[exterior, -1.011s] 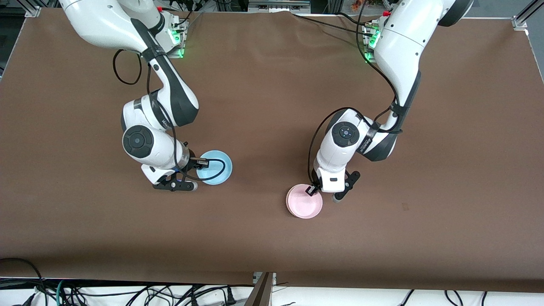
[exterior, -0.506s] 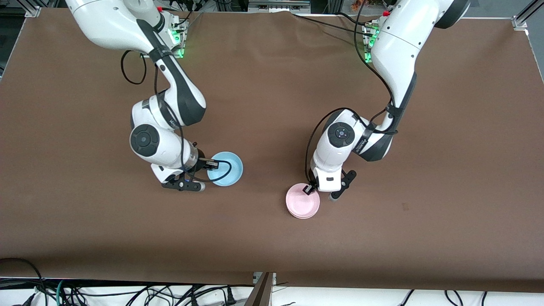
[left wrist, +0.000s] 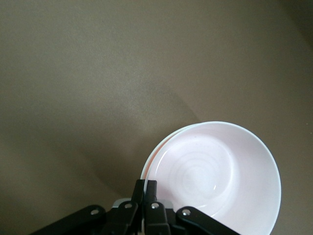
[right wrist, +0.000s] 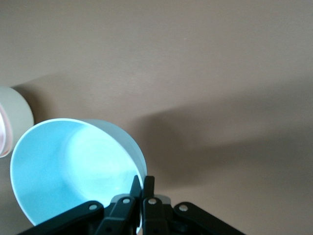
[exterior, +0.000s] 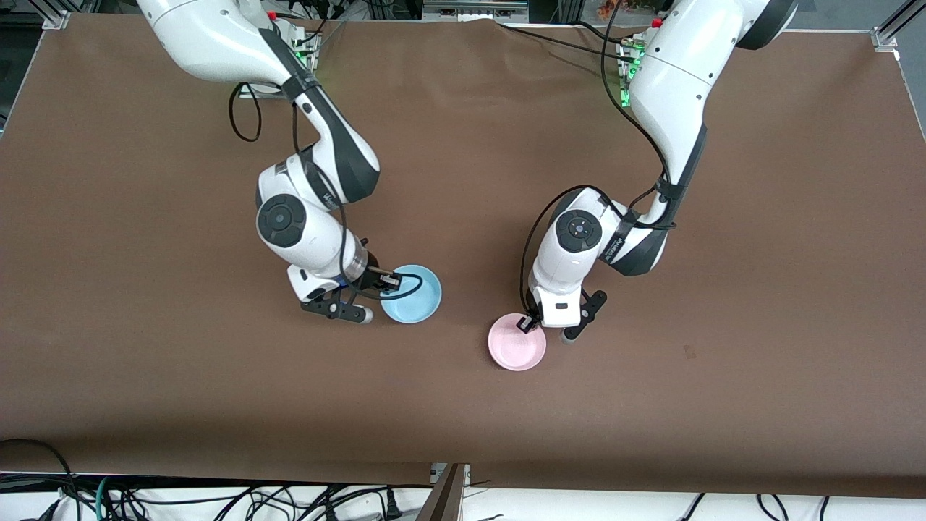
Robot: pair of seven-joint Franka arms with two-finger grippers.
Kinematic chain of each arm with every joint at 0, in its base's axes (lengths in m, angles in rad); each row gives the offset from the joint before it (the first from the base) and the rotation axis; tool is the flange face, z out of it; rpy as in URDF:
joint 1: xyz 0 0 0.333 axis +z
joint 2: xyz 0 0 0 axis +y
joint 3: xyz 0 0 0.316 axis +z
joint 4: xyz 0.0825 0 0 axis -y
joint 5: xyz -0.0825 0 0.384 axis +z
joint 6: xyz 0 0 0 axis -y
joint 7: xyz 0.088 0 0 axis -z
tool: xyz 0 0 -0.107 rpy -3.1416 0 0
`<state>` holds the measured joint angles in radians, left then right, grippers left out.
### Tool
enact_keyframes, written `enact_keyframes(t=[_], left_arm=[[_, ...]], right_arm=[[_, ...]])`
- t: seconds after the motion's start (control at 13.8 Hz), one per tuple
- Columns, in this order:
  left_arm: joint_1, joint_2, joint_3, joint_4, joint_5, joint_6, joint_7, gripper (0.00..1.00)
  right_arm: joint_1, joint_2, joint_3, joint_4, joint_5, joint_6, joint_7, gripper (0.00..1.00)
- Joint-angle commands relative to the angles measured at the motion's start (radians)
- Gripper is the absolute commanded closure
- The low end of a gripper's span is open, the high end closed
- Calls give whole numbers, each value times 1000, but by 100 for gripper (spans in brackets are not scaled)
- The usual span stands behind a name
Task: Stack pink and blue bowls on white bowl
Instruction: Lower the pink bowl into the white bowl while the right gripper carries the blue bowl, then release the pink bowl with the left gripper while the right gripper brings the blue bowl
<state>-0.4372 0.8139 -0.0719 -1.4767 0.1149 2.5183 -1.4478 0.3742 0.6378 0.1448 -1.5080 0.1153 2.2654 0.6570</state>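
The pale pink bowl (exterior: 515, 346) rests on the table, nested in the white bowl. The white bowl shows only as a pale outer wall (right wrist: 19, 110) in the right wrist view. My left gripper (exterior: 526, 323) is shut on the pink bowl's rim, which shows between its fingers in the left wrist view (left wrist: 145, 185), with the pink bowl's (left wrist: 215, 171) inside visible. My right gripper (exterior: 387, 279) is shut on the rim of the light blue bowl (exterior: 412, 295) and holds it well above the table, beside the pink bowl toward the right arm's end. The right wrist view shows the blue bowl (right wrist: 68, 166) and this grip (right wrist: 143, 182).
The brown table (exterior: 723, 289) carries nothing else near the bowls. Cables hang past the table's edge nearest the front camera (exterior: 217, 499).
My right arm has carried the blue bowl toward the pink bowl, toward the left arm's end. My left gripper and the pink bowl have hardly moved.
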Motion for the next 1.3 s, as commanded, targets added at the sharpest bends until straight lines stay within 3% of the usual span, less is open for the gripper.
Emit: enact_keyframes(t=[0.0, 0.14, 0.22, 0.43, 0.58, 0.87, 1.23], left_arm=[[-17, 28, 18, 58, 17, -6, -20, 64], [-18, 27, 20, 62, 17, -13, -22, 20], [-18, 24, 21, 62, 17, -15, -22, 4], [-15, 18, 21, 64, 17, -16, -20, 5], [-9, -4, 29, 94, 17, -59, -17, 13], [58, -13, 17, 330, -3, -456, 127, 17], [224, -169, 18, 368, -151, -617, 470, 16]], right_arm=[[0, 14, 1, 28, 17, 6, 10, 100], [0, 14, 1, 28, 17, 5, 9, 100], [0, 14, 1, 28, 17, 6, 10, 100], [8, 16, 4, 29, 18, 20, 45, 100], [26, 25, 15, 29, 18, 95, 116, 100], [89, 135, 24, 178, 15, 141, 265, 100], [132, 227, 24, 241, 15, 363, 314, 100]])
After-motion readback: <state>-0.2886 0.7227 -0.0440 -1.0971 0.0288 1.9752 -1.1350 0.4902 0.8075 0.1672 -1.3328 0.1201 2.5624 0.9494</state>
